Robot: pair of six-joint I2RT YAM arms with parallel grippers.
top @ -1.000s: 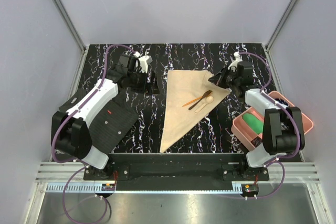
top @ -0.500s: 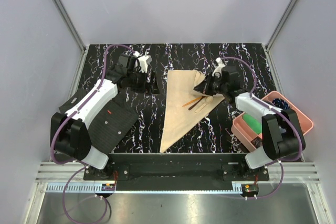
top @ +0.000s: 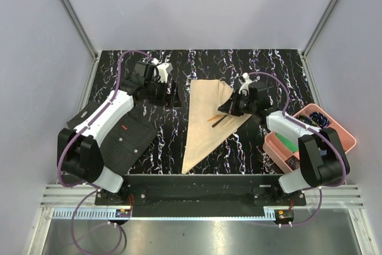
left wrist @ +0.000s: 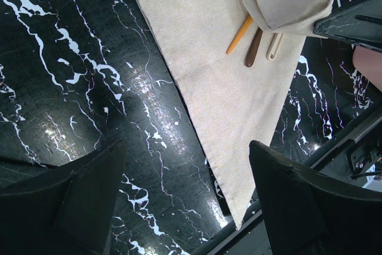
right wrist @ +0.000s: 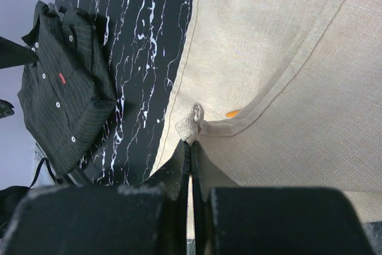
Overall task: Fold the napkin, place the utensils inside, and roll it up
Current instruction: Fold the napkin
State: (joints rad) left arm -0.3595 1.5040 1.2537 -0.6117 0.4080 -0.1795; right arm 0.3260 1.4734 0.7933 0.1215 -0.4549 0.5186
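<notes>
I had the right gripper clamped shut on a corner of the napkin, with a small tuft of cloth poking out past the fingertips. The napkin lay as a long triangle in the middle of the table, its narrow point toward the arm bases. The pinched corner was raised and curled over the utensils. The left gripper hung with its jaws wide apart and nothing between them, over bare table just beside the napkin's left edge.

The left wrist camera gave me what the right one could not: three handle ends, orange, dark brown and pale, sticking out from under the lifted flap. The right wrist view showed only a sliver of orange under the fold, plus the grip itself. From above, the black pinstriped shirt sat by the left arm and the pink tray at the right.
</notes>
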